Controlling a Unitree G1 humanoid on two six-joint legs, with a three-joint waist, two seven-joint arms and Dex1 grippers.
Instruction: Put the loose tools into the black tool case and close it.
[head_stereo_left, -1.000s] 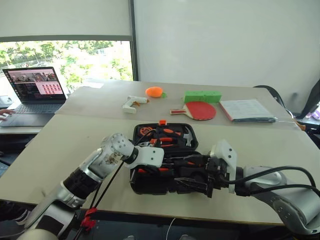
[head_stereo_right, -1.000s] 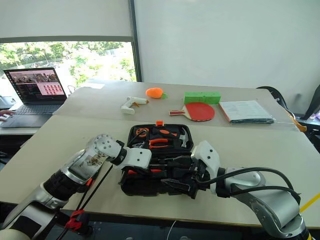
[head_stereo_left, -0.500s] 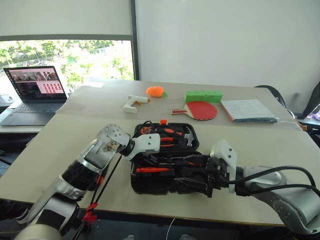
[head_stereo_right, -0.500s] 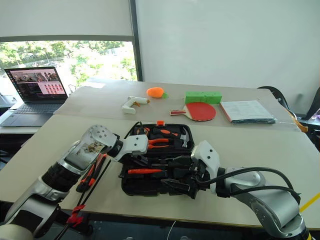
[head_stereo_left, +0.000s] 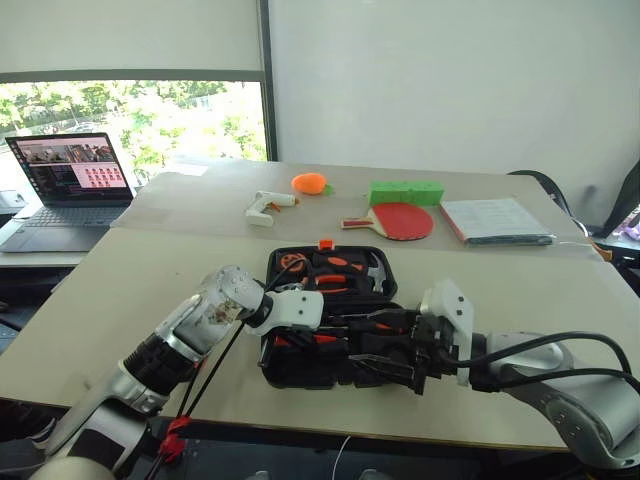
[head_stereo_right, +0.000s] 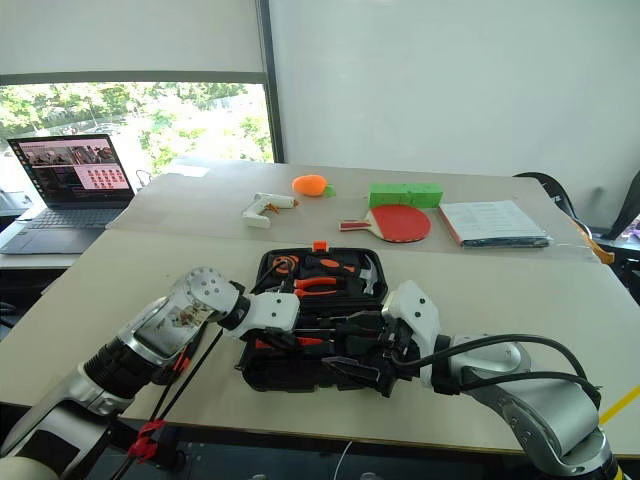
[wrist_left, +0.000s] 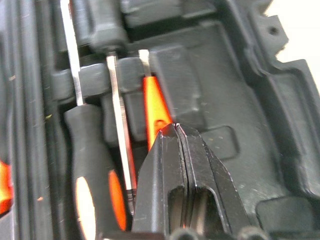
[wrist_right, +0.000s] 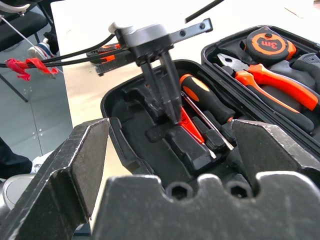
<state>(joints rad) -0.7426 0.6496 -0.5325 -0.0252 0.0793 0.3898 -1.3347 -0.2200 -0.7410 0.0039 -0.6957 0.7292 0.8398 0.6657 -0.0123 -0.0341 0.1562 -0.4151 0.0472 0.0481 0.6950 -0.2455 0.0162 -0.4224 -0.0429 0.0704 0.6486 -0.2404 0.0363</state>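
Note:
The black tool case (head_stereo_left: 300, 372) lies open in the middle of the near table. Its far half holds pliers (wrist_right: 272, 80) and a tape measure (wrist_right: 265, 42). My left gripper (head_stereo_left: 335, 323) is shut, its tips down on a slim orange piece (wrist_left: 156, 112) in the near half. Beside that piece a black-and-orange screwdriver (wrist_left: 92, 167) sits in its slot. My right gripper (head_stereo_left: 382, 352) stands open at the case's near right, with nothing between its fingers. A black-and-orange tool, likely the utility knife (wrist_right: 107, 54), lies on the table outside the case under my left arm.
On the far table lie a white glue gun (head_stereo_left: 268, 205), an orange object (head_stereo_left: 309, 183), a green block (head_stereo_left: 405, 192), a red paddle (head_stereo_left: 400, 221) and a notebook (head_stereo_left: 495, 220). A laptop (head_stereo_left: 70, 185) stands far left. Black cables hang from my left arm.
Half a second ago my left gripper was lifted back over the case's left edge; it has come down again onto the orange piece. The right arm has kept still.

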